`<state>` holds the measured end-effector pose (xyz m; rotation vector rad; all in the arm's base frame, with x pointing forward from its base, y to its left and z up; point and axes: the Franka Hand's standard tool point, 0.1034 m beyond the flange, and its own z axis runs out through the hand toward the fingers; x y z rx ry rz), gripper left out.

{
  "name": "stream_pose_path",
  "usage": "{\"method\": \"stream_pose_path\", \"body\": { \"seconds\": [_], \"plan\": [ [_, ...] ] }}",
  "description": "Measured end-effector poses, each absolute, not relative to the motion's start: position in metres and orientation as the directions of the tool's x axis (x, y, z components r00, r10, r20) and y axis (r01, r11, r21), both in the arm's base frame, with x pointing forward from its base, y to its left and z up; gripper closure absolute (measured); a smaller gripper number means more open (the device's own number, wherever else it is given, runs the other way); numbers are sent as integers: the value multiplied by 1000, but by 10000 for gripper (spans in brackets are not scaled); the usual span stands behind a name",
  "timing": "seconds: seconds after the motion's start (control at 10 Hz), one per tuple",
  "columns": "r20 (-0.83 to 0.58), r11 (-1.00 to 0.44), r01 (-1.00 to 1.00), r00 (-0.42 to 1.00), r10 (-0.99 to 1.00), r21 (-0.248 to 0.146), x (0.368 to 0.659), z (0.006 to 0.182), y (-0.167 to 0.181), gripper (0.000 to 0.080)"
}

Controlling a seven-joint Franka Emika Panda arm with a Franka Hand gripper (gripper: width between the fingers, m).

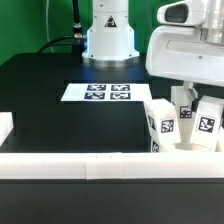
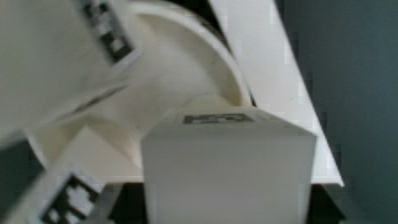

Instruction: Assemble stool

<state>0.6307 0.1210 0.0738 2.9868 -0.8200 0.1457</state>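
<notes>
My gripper (image 1: 186, 108) hangs low at the exterior view's right, over a cluster of white stool parts by the front bar. In the wrist view my gripper (image 2: 226, 206) has a dark finger on each side of a white blocky leg (image 2: 231, 160), which fills the gap between them. That leg carries a small tag on its upper face. Two more tagged legs stand beside it, one to its left (image 1: 160, 123) and one further back in the exterior view. The curved white rim of the seat (image 2: 178, 55) shows behind the held leg. Another tagged leg (image 2: 68, 185) lies beside it.
The marker board (image 1: 96, 92) lies flat mid-table before the robot base (image 1: 108, 35). A long white bar (image 1: 70, 161) edges the table's front, and a short one (image 1: 5, 126) sits at the exterior view's left. The tabletop is black.
</notes>
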Motion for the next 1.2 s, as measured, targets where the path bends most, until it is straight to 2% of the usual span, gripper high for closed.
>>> {"method": "stream_pose_path", "body": {
  "seconds": [0.5, 0.6, 0.7, 0.9, 1.0, 1.2],
  "plan": [
    [100, -677, -736, 672, -733, -16, 631, 73, 120, 462],
    [95, -604, -796, 599, -795, -31, 631, 73, 120, 462],
    [80, -505, -861, 500, -862, -66, 631, 73, 119, 462],
    [53, -260, -959, 256, -965, -110, 631, 72, 121, 462],
    [15, -111, -983, 110, -994, -149, 630, 72, 120, 462],
    [-12, 32, -987, -31, -999, -159, 630, 73, 120, 462]
  ]
}}
